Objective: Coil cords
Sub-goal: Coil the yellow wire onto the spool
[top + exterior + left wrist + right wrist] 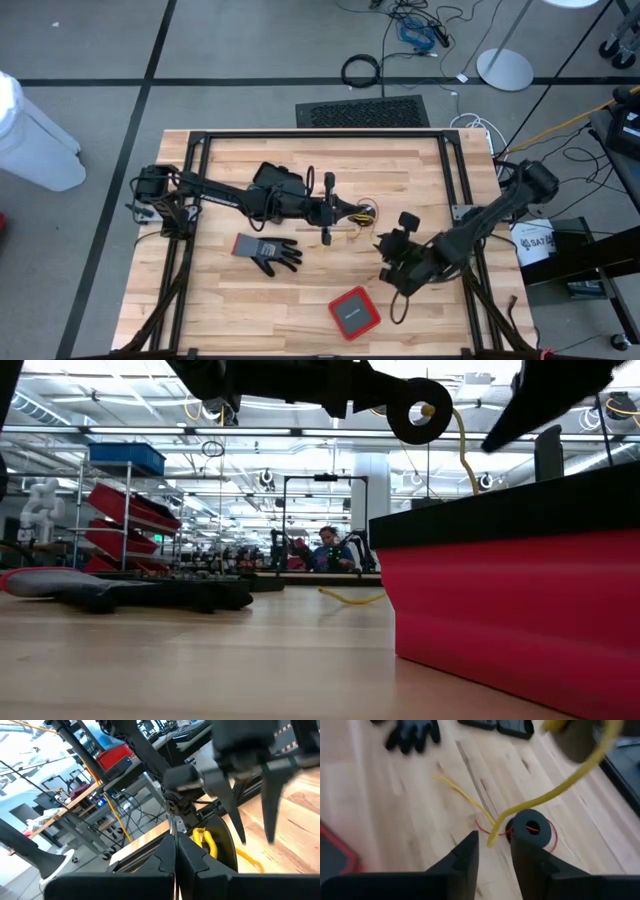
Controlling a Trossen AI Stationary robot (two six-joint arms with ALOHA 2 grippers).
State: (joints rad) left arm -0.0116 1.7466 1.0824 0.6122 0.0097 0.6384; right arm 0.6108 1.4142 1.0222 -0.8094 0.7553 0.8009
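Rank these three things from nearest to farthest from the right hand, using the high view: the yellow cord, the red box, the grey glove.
From the right hand:
1. Yellow cord, just beyond the hand, toward the table's middle.
2. Red box, near the front edge, slightly farther off.
3. Grey glove, farthest, over on the left arm's side.

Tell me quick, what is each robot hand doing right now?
Left hand: closed, seems to hold the yellow cord up off the table.
Right hand: open, holding nothing.
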